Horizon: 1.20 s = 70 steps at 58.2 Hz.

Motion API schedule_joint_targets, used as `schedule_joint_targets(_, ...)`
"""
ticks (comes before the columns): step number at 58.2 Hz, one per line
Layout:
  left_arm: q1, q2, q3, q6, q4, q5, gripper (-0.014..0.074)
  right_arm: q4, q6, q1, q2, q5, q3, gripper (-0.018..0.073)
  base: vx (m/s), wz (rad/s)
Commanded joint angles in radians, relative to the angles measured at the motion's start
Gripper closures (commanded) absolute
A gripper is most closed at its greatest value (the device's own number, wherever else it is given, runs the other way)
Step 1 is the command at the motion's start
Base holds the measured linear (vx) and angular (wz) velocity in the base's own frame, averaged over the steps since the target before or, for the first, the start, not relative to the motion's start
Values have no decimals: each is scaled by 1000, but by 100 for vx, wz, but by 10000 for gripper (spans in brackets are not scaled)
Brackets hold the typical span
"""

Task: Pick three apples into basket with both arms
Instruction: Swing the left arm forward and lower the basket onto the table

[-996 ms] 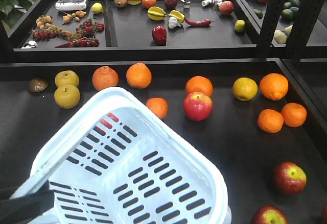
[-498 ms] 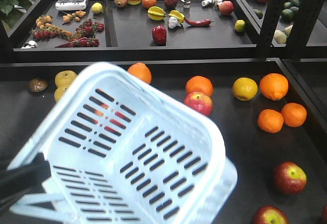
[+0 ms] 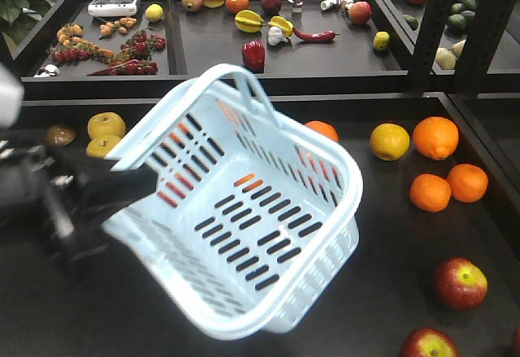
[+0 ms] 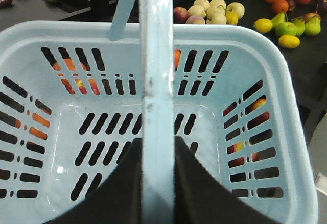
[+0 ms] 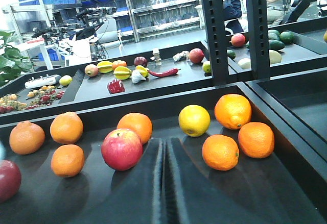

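Observation:
The pale blue basket (image 3: 329, 211) hangs tilted over the left half of the black tray, empty inside. My left gripper (image 3: 110, 190) is shut on the basket's handle (image 4: 156, 55), with both black fingers pressed against the bar, as the left wrist view shows (image 4: 157, 145). Two red apples (image 3: 460, 283) (image 3: 427, 345) lie at the front right of the tray. A third apple (image 5: 121, 149) shows in the right wrist view, just left of my right gripper (image 5: 164, 142), which is shut with nothing in it and low over the tray floor.
Oranges (image 3: 435, 137) (image 3: 429, 192) and a yellow citrus (image 3: 390, 141) lie at the right of the tray, yellow fruits (image 3: 106, 124) at the left. A raised back shelf (image 3: 284, 80) holds mixed fruit and vegetables. A black upright post (image 3: 435, 23) stands at the back right.
The basket has moved back toward the shelf, and its opening faces the front camera. My left arm has come into view at the left. The middle apple is now hidden behind the basket.

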Motion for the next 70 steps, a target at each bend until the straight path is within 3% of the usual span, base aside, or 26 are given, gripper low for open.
schedule_joint_targets(1, -6, 113, -129, 55, -59, 5, 602, -11, -8, -4, -11, -75, 12, 564, 0, 0)
schedule_joint_targets(19, -6, 491, -407, 141, -57, 254, 602, -11, -8, -4, -11, -75, 12, 564, 0, 0)
schedule_joint_targets(42, -6, 635, -483, 141, 109, 221, 594, -11, -8, -4, -11, -75, 12, 564, 0, 0)
schedule_joint_targets(70, -6, 636, -483, 141, 107, 175, 523, -11, -8, -4, -11, -75, 12, 564, 0, 0)
